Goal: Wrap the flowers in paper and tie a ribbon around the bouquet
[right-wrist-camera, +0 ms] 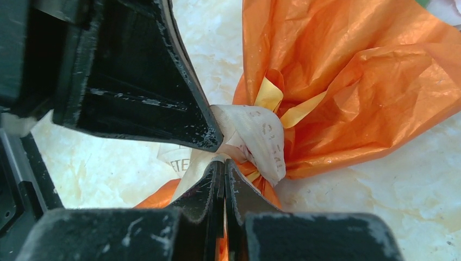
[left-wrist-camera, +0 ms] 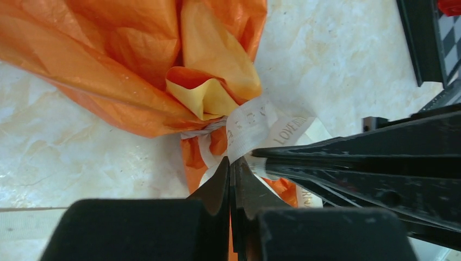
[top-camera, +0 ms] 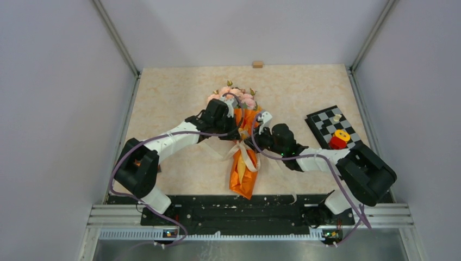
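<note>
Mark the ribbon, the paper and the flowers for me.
ribbon [left-wrist-camera: 251,126]: left wrist view, on the printed band round the paper's neck.
paper [right-wrist-camera: 369,70]: right wrist view, on its glossy orange face.
flowers [top-camera: 237,94]: top external view, on the pink blooms.

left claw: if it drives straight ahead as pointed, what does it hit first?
The ribbon cinched round the orange paper, right at the left claw tips. The bunched paper sits just behind it. Depth is tight, so probably contact almost at once.
</note>
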`<control>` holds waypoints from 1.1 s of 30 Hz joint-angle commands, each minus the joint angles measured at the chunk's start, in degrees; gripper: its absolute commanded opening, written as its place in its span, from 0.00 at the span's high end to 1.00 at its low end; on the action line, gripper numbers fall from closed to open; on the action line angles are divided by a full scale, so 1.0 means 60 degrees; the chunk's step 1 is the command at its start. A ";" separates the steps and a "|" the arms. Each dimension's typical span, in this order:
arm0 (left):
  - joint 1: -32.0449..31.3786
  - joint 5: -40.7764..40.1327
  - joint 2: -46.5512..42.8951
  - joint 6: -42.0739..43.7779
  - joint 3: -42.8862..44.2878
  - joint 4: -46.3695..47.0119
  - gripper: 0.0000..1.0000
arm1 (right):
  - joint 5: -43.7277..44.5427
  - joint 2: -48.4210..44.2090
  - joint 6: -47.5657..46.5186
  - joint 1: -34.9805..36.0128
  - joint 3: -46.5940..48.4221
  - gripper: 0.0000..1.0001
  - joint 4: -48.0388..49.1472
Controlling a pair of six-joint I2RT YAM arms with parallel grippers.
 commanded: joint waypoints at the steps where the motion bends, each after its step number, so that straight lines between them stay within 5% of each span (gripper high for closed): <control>1: 0.0039 0.0723 -0.0394 -0.0163 -0.0018 0.0780 1.00 | 0.0667 0.0437 0.0014 0.0227 0.0438 1.00 0.1035; 9: 0.0025 0.1120 -0.0800 -0.0302 -0.0382 0.0947 0.98 | 0.2261 0.1192 0.0949 0.0342 0.0304 1.00 0.2391; 15: -0.0005 0.1447 -0.0593 -0.0305 -0.0369 0.0957 0.90 | 0.2015 0.1597 0.1571 0.0352 0.0187 1.00 0.3423; 24: 0.0032 0.0610 -0.1001 -0.0318 -0.0433 0.0640 0.39 | 0.1266 0.2020 0.1768 0.0357 -0.0066 1.00 0.3646; 33: 0.0876 -0.0532 -0.1522 -0.1144 -0.1048 0.0451 0.31 | 0.1193 0.1965 0.1813 0.0357 -0.0175 1.00 0.3628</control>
